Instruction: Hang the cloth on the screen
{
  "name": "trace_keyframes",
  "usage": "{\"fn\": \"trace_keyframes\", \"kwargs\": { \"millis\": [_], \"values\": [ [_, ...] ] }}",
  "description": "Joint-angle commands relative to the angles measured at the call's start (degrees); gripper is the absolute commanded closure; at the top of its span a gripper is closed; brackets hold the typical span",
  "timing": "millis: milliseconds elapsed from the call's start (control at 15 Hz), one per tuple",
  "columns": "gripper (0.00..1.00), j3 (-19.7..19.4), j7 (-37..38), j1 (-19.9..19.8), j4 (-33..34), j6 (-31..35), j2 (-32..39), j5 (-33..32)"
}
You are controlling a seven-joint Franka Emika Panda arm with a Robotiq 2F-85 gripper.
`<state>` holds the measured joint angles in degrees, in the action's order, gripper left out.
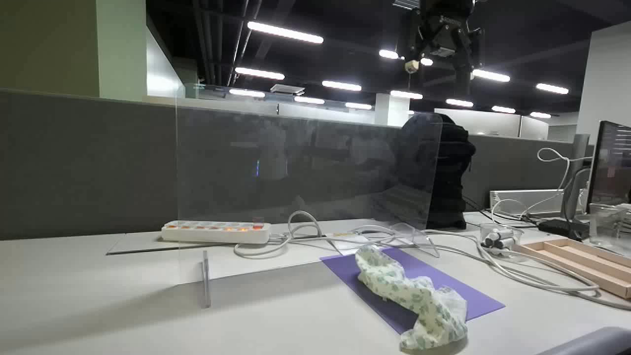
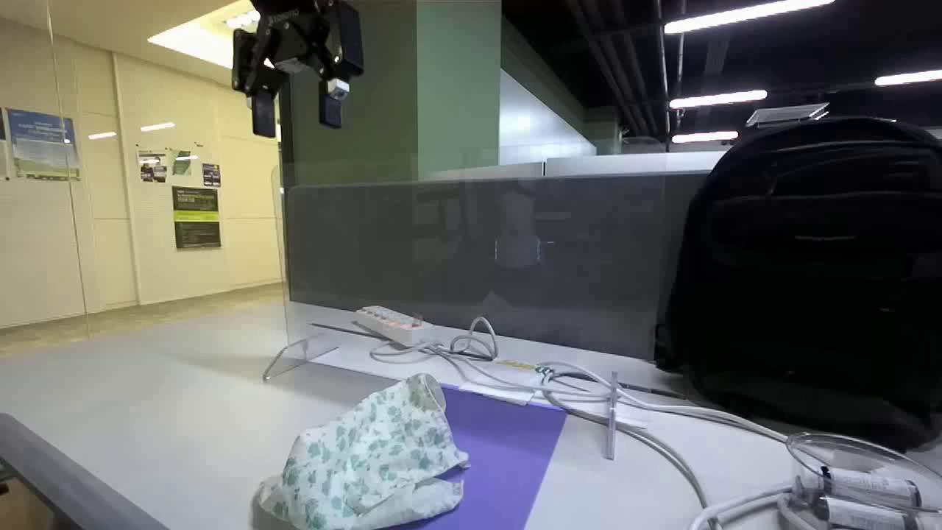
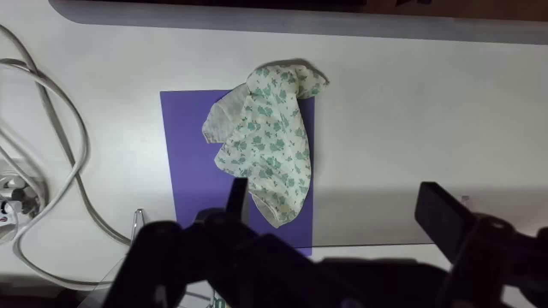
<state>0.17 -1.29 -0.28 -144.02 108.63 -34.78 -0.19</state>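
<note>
The cloth, pale cream with a green leaf pattern, lies crumpled on the table, partly over a purple mat, in both exterior views [image 1: 419, 298] [image 2: 375, 456] and the wrist view [image 3: 274, 141]. The screen, a clear hazy panel, stands upright behind the cloth in both exterior views [image 1: 305, 167] [image 2: 478, 250]; its bare top edge shows nothing hung on it. My gripper is open and empty, high over the table, above the screen's top, in both exterior views [image 1: 438, 74] [image 2: 296, 118]. In the wrist view its fingers [image 3: 334, 188] are wide apart, with the cloth well below.
The purple mat [image 1: 480, 298] lies under the cloth. A white power strip [image 1: 217, 232] and loose cables [image 1: 532, 281] lie on the table. A black backpack [image 2: 809, 294] stands by the grey partition [image 1: 88, 167]. A wooden tray [image 1: 581, 261] and monitor [image 1: 611, 167] are at one side.
</note>
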Motion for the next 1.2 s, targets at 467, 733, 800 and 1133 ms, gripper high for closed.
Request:
{"fn": "trace_keyframes", "kwargs": {
  "millis": [467,733,800,1133],
  "values": [
    [0.00,-0.1,0.1,0.2,0.1,-0.1,0.0,-0.1],
    [0.00,0.2,0.7,-0.1,-0.3,1.0,0.3,-0.6],
    [0.00,0.1,1.1,-0.2,-0.8,2.4,0.5,-0.4],
    [0.00,0.7,2.7,-1.7,-5.7,16.3,3.1,-2.2]
  ]
}}
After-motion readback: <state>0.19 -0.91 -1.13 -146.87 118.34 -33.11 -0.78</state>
